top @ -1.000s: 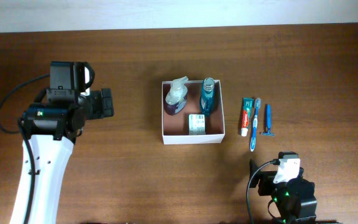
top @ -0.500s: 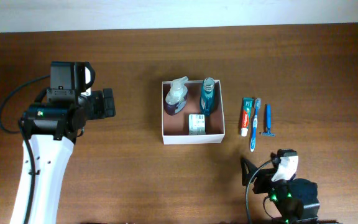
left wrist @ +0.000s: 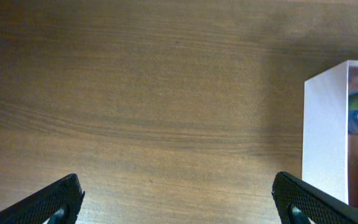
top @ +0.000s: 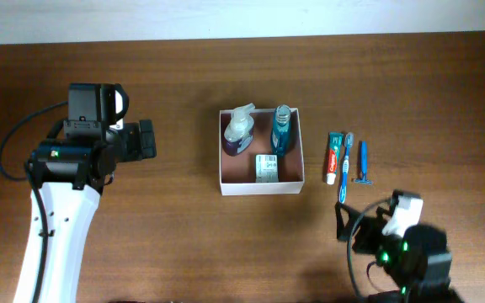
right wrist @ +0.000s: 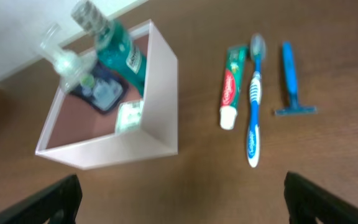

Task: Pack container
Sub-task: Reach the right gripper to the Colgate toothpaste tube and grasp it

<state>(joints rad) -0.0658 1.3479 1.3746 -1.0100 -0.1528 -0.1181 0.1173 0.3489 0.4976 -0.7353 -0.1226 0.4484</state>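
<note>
The container (top: 259, 187), a white square box with a pinkish-brown inside, sits mid-table. It holds a clear pump bottle (top: 239, 130), a teal bottle (top: 281, 130) and a small green-white box (top: 266, 167). To its right lie a toothpaste tube (top: 333, 156), a blue toothbrush (top: 345, 167) and a blue razor (top: 363, 162). My left gripper (top: 146, 139) is open and empty, well left of the container (left wrist: 323, 134). My right gripper (top: 343, 225) is open and empty, below the toothbrush (right wrist: 254, 102). The right wrist view also shows the container (right wrist: 161, 93), toothpaste (right wrist: 231, 87) and razor (right wrist: 291, 78).
Bare brown wood table lies around the objects. A white wall strip runs along the far edge (top: 242, 18). The left arm's white link (top: 53, 236) stands over the table's left side.
My right arm has shifted to the right and turned near the front edge. The left arm and all the objects have not moved.
</note>
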